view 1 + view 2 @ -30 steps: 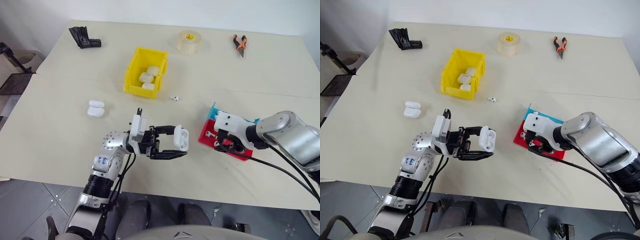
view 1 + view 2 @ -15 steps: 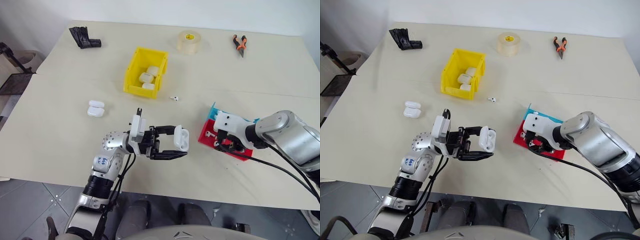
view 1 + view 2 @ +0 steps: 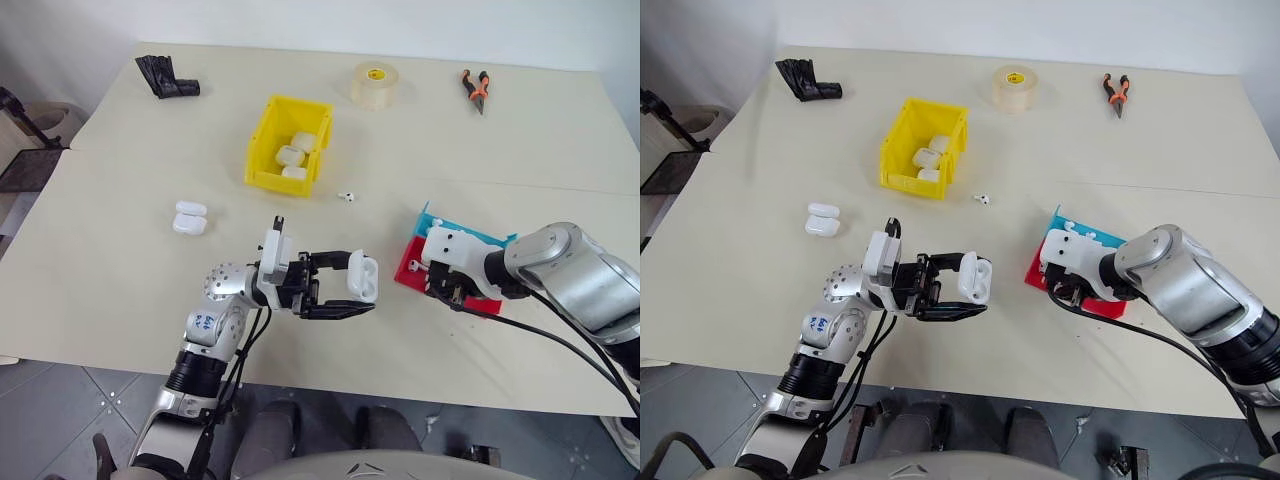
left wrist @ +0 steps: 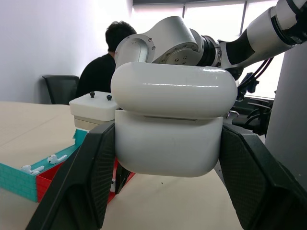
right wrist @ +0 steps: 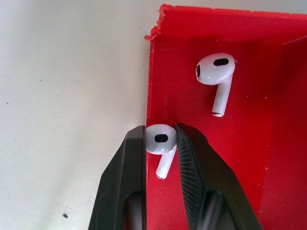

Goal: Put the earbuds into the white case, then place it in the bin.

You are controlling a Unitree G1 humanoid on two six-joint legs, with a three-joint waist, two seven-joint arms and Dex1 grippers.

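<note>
Two grippers work at the near edge of a pale cream tabletop [image 3: 120,290]: the left gripper [image 3: 338,291] has its black fingers clamped on a small glossy white earbud case [image 3: 364,277], held above the table with its hinged lid raised. To its right, the right gripper [image 5: 160,143] points down into a shallow red plastic tray [image 5: 249,143], its two black fingers pinching the head of one tiny white earbud [image 5: 160,139]; a second earbud [image 5: 217,72] lies free on the tray floor nearby. A teal tray [image 3: 470,228] sits just behind the red one, mostly hidden by the right wrist. Further back, an open white case [image 3: 190,218] rests alone on the left, and a loose earbud [image 3: 347,196] lies near the bright yellow plastic bin [image 3: 268,135], which holds several white cases. At the far edge lie a crumpled black object [image 3: 166,77], hard to identify, a roll of clear tape [image 3: 375,84] and orange-handled pliers [image 3: 477,89]. Grey floor tiles show below the table. In the left wrist view a person in dark clothing [image 4: 103,64] sits beyond, back turned, before bright windows.
</note>
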